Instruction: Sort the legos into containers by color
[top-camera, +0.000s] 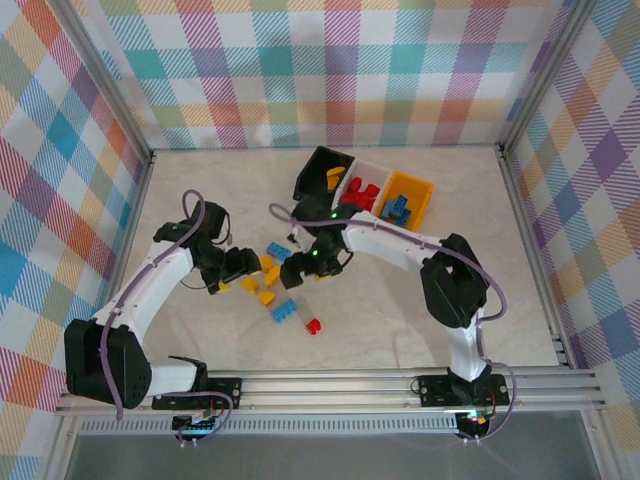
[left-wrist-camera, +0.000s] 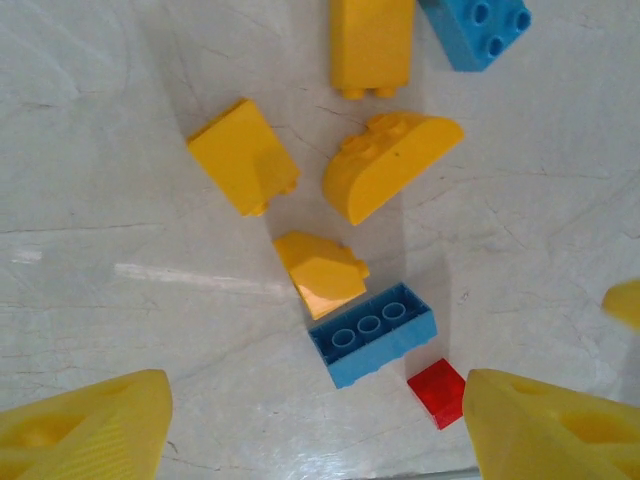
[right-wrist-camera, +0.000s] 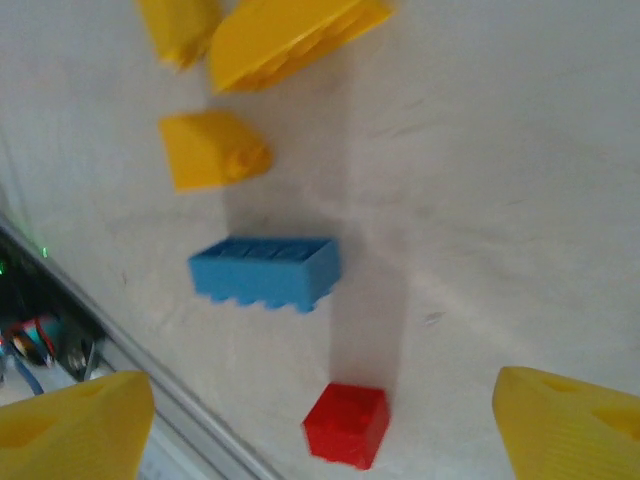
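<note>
Mid-sort: some legos (top-camera: 272, 288) are already binned in the containers (top-camera: 372, 166) at the back, the rest are scattered on the table (top-camera: 450, 230) between the arms. Both the left gripper (left-wrist-camera: 315, 430) and the right gripper (right-wrist-camera: 320, 430) are spread wide, nothing held. A pick is being lined up, looks like. The red brick (right-wrist-camera: 345, 425) is further to the front than the right one, so a move that way, then a drop and pinch is called for
</note>
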